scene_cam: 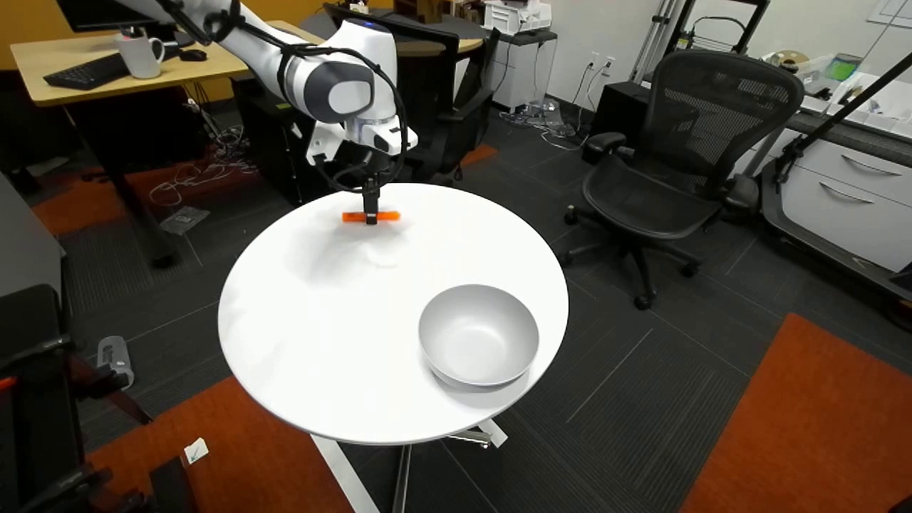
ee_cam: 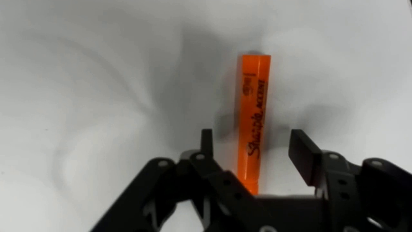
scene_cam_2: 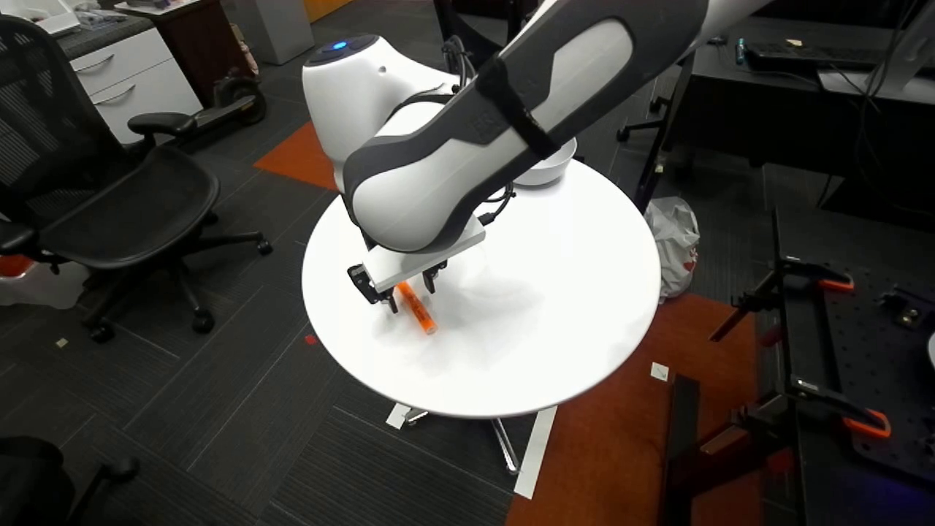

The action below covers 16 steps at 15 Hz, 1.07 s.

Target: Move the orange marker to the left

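Observation:
The orange marker (scene_cam: 390,215) lies flat on the white round table (scene_cam: 313,335), near the table edge on the robot's side in this exterior view. It also shows in an exterior view (scene_cam_2: 418,310) and in the wrist view (ee_cam: 252,122), with black print on its side. My gripper (ee_cam: 251,135) is open, with one finger on each side of the marker and a visible gap to both. In both exterior views the gripper (scene_cam: 371,219) (scene_cam_2: 413,299) is low over the marker. The marker's lower end in the wrist view is hidden behind the gripper.
A grey bowl (scene_cam: 477,299) stands on the table, on the far side from the gripper. In an exterior view the arm partly hides the bowl (scene_cam_2: 548,172). Black office chairs (scene_cam: 655,164) and a wooden desk (scene_cam: 78,53) stand around the table.

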Motion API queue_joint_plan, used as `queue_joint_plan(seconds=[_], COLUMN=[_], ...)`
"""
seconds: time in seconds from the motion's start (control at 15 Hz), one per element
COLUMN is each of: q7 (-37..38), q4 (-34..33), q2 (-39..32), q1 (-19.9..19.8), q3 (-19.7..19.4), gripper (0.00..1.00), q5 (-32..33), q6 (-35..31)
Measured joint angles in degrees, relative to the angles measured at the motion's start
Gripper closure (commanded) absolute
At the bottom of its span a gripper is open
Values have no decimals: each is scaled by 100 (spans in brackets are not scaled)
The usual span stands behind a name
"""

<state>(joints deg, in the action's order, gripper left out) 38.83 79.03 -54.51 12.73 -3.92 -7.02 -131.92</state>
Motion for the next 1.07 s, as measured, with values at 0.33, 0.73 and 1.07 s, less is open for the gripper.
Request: queue_joint_plan(seconds=[0.33, 0.73, 1.07], q7=[165, 644, 759], q4=[657, 1953, 2678], q2=[677, 2042, 2728], q1=[209, 454, 473], q3=[-36, -37, 29], gripper=[0, 0, 0], q5=[9, 159, 286], q6=[-563, -693, -888])
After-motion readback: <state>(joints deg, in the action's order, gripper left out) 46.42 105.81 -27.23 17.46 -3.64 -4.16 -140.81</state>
